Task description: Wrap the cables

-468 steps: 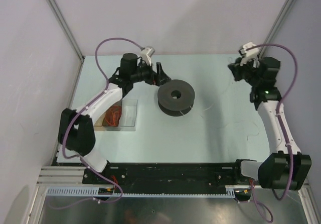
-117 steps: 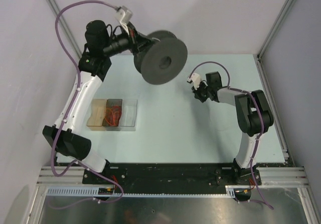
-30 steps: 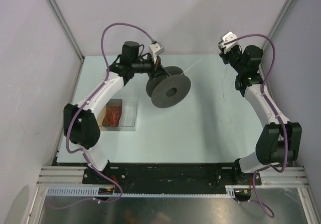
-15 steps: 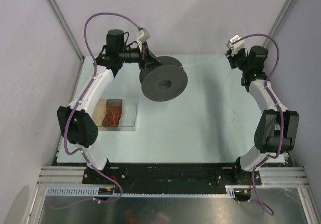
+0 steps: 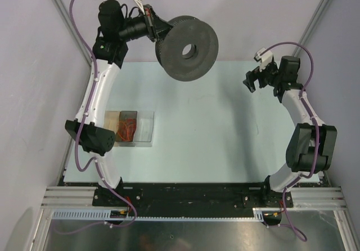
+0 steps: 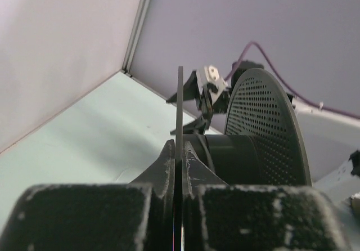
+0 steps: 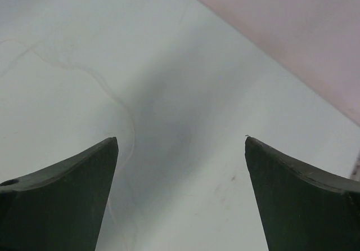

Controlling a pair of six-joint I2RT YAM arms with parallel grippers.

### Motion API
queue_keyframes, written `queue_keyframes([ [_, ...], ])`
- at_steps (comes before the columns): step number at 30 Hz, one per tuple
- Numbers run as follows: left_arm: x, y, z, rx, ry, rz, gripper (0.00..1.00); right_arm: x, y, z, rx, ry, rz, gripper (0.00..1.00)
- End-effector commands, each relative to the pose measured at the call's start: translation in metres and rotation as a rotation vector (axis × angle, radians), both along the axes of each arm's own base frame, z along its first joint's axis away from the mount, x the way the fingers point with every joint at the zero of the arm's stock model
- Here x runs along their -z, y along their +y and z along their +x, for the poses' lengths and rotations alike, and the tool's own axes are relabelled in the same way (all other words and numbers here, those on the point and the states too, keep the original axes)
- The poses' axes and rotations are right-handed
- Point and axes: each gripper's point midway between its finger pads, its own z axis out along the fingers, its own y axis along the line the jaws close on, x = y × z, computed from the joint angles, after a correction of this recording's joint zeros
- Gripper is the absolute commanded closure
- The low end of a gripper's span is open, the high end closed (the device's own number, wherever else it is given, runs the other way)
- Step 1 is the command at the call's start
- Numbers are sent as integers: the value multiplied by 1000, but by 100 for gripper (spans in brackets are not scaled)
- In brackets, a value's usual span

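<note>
Spool [image 5: 185, 48] rose clear of bench [image 5: 197, 138]; left pincer [image 6: 179, 155] clamped on flange [image 6: 180, 93]. Right pincer [image 7: 181, 139] gaped empty above slack cable [image 7: 133, 133]; regrasp likely needed.

a clear plastic tray [image 5: 148, 129] sits on the left side of the pale green table [image 5: 214, 144], split into compartments. an orange-red tangle [image 5: 128, 128] lies in the middle one. a metal rail [image 5: 191, 218] lines the near edge.

pale lilac walls [image 5: 247, 9] enclose a light mint bench [image 5: 214, 144]; metal corner posts [image 5: 66, 21] rise behind, a slotted rail [image 5: 185, 219] along the near edge.
</note>
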Motion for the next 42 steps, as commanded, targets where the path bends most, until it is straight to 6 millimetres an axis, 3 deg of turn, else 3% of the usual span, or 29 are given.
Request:
queue_keyframes([
  [1,-50,10,2,-100,19,-138,100,-16,24,-28,-117,44,29,1],
  [6,-56,13,1,-136,-9,-146,100,-14,39,-38,-160,82,67,1],
  [11,-34,8,-2,-117,4,-105,100,-29,68,-49,-237,97,169,1],
  [16,9,-2,-25,-13,-66,6,100,-35,89,-56,-269,159,283,1],
  [21,67,-9,-61,122,-184,124,100,-25,80,-62,-282,171,241,4],
  [27,137,-16,-114,254,-467,267,100,-8,80,-87,-366,194,130,6],
  [30,163,-17,-134,306,-611,317,100,-6,86,-99,-407,207,105,7],
  [34,191,-17,-155,362,-720,349,100,-7,113,-122,-502,233,104,7],
  [38,208,-17,-161,372,-735,370,100,-2,133,-140,-563,269,84,8],
  [42,225,-7,-140,307,-651,416,100,15,130,-140,-523,339,64,15],
])
